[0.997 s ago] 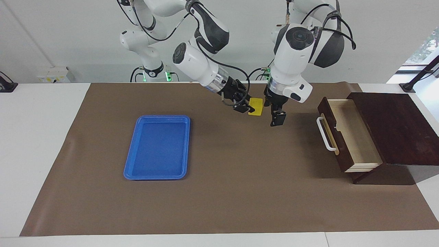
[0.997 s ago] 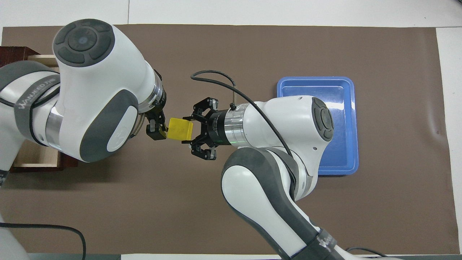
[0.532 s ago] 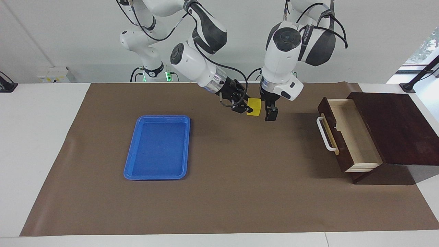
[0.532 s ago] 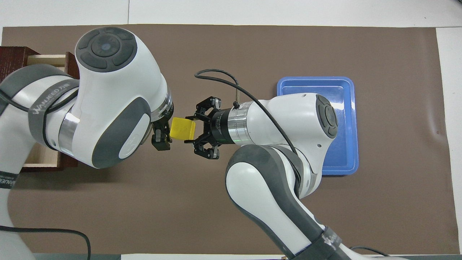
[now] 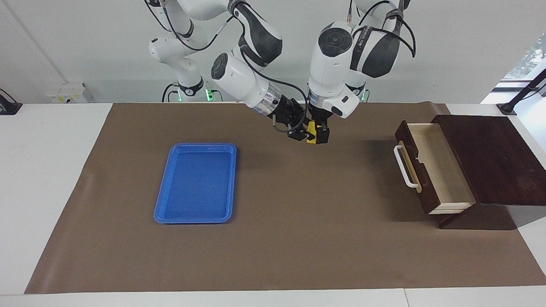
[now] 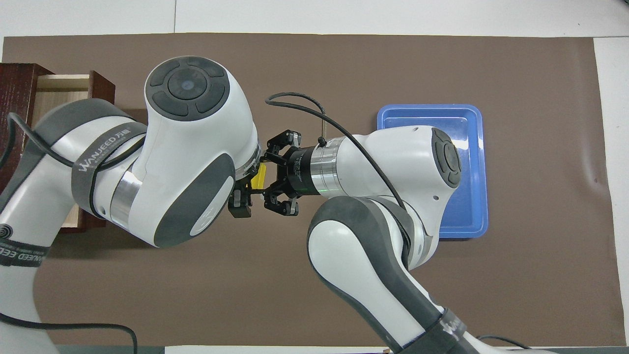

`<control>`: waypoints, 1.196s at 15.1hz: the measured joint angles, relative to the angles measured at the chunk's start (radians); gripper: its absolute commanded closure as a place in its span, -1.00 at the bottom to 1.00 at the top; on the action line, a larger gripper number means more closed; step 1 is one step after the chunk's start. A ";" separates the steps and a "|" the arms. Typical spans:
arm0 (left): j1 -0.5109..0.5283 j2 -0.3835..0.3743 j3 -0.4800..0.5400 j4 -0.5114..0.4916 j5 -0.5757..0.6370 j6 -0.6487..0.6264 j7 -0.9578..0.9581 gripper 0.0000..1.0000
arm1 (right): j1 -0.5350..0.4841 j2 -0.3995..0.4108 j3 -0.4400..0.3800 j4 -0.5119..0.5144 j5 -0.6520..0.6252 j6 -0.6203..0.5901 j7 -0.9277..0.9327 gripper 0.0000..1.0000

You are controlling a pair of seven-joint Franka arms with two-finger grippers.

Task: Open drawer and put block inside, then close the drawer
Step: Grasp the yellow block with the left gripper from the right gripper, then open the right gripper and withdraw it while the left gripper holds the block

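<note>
Your right claw (image 5: 305,134) is squeezing the little yellow block (image 5: 312,130) and holding it up in the air over the brown mat (image 5: 273,238), about the middle of the table (image 5: 51,179) and close to the robots' edge. Your left claw (image 5: 320,135) is hanging right there too, pointing down, with its fingers standing wide on both sides of the block. You cannot tell from here if those fingers are touching the block.

The two claws are meeting nose to nose, so most of the block is hiding between them.

The drawer (image 5: 431,168) is sitting pulled out of its dark wooden box (image 5: 490,162) at the left arm's end of the table. Its pale inside is showing, and its white handle (image 5: 403,167) is facing the middle of the table.

The blue tray (image 5: 196,183) is lying flat on the mat toward the right arm's end, well apart from the claws.
</note>
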 measured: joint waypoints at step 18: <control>0.019 -0.012 0.021 0.010 -0.003 0.049 0.042 1.00 | -0.006 0.002 0.000 0.020 0.006 -0.003 0.021 -1.00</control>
